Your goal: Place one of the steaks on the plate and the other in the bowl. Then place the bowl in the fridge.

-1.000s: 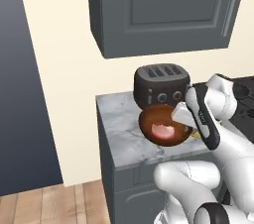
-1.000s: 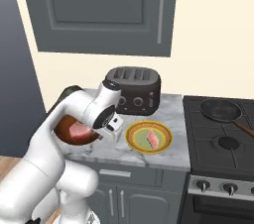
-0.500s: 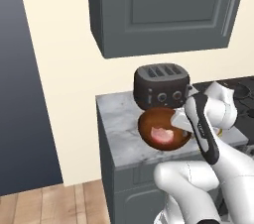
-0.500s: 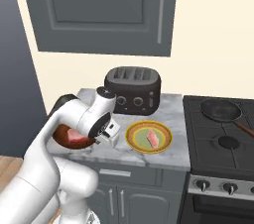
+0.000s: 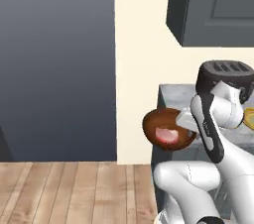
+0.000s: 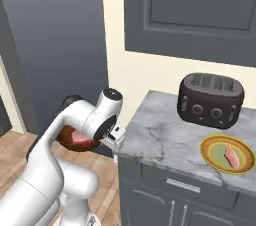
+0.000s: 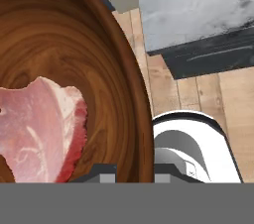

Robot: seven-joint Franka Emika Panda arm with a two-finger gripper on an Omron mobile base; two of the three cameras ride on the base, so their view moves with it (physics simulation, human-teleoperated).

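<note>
- Far left, the fridge [image 5: 57, 64] stands as a tall dark grey face, doors shut as far as I can tell — it likely needs opening before anything goes in.
- Next, the bowl [image 5: 166, 128] hangs in the air off the edge of the table [image 6: 165, 135], out over the wooden floor [image 5: 74, 188], tilted toward the left base camera.
- One steak [image 7: 42, 129] lies inside, low against the bowl's wall — if the tilt grows it could slide over the rim and drop.
- The end effector [image 5: 187, 120] is clenched on the bowl's rim; a one-sided pinch like that could let the bowl pivot or slip during the swing.
- Further right, the toaster [image 6: 211, 100] sits clear of the action.
- Rightmost, the plate [image 6: 229, 154] rests on the table with the other steak [image 6: 232, 157] on it, so that part looks done.
</note>
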